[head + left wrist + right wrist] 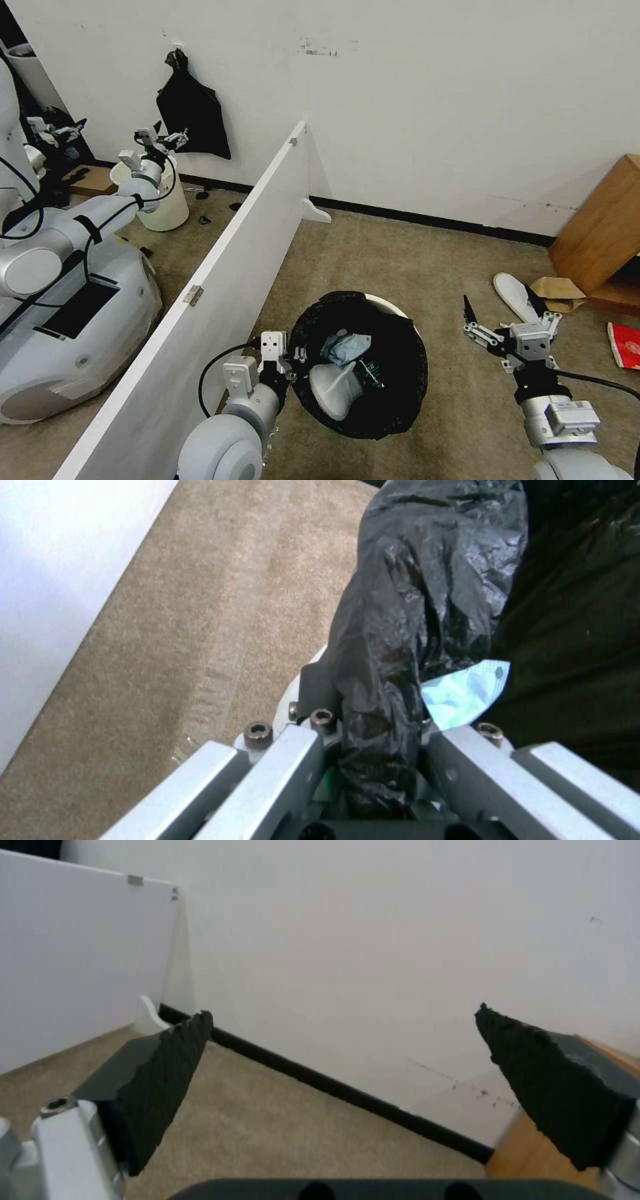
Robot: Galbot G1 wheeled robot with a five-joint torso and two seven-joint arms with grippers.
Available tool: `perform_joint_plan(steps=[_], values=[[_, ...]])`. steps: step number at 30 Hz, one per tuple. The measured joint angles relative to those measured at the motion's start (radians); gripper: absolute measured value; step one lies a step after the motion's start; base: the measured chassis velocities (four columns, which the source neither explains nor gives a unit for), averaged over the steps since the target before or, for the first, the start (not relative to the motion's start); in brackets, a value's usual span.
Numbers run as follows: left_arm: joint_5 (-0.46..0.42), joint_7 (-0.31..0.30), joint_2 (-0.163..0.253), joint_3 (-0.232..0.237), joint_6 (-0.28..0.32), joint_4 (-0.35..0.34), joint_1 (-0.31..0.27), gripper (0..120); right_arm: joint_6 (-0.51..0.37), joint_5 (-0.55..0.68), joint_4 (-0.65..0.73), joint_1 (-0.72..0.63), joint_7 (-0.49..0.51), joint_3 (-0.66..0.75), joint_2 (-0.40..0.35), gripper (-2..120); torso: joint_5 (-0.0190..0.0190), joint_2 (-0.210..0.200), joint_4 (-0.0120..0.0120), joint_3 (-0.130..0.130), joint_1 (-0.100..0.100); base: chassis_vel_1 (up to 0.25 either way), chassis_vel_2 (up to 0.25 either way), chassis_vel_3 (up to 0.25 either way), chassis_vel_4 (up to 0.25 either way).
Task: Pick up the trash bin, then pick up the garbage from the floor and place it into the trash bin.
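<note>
The left tool, low and left of centre in the head view, is clamped on the bag-covered rim of the trash bin; in the left wrist view the crinkled black plastic runs down between its two grey fingers, pinched tight. The bin sits at lower centre of the head view, tilted so its mouth faces the camera, with a strip of its white rim showing at its upper right edge. Inside lie a crumpled light-blue face mask and a white slipper; a corner of the blue mask also peeks past the bag in the left wrist view.

The right tool, at lower right of the head view, is spread wide and holds nothing; its two dark fingers stand far apart in the right wrist view, with beige carpet and white wall between them.

On the carpet, just above the right tool in the head view, lie a second white slipper and a brown paper bag touching it. A flat red item lies at the right edge, beside a tilted wooden box.

A white partition board runs diagonally from lower left up to the centre. Beyond it, in the upper left, stand another robot, a pale unlined bin, and a black bag hanging on the wall.
</note>
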Motion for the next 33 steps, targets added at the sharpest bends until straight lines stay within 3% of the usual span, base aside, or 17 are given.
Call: perform_joint_plan(steps=[15, 27, 33], values=[[0.024, 0.024, 0.0, 0.003, -0.003, 0.017, -0.01, 2, 0.007, 0.009, 0.005, 0.001, -0.011, 0.002, 0.009, 100, 0.0, 0.0, 0.0001, 0.0, 0.0, 0.0, 0.0, 0.0, 0.0], [-0.002, -0.012, 0.005, 0.004, -0.019, 0.034, -0.022, 2, 0.014, 0.009, -0.009, 0.006, -0.013, -0.001, 0.008, 100, 0.0, 0.0, -0.0005, 0.0, 0.0, -0.031, -0.023, -0.031, -0.027], [-0.003, -0.013, 0.008, 0.001, -0.02, 0.036, -0.025, 2, 0.017, 0.005, -0.016, 0.011, -0.011, -0.007, 0.015, 100, 0.0, 0.0, 0.0004, 0.0, 0.0, 0.0, 0.0, 0.0, 0.0]])
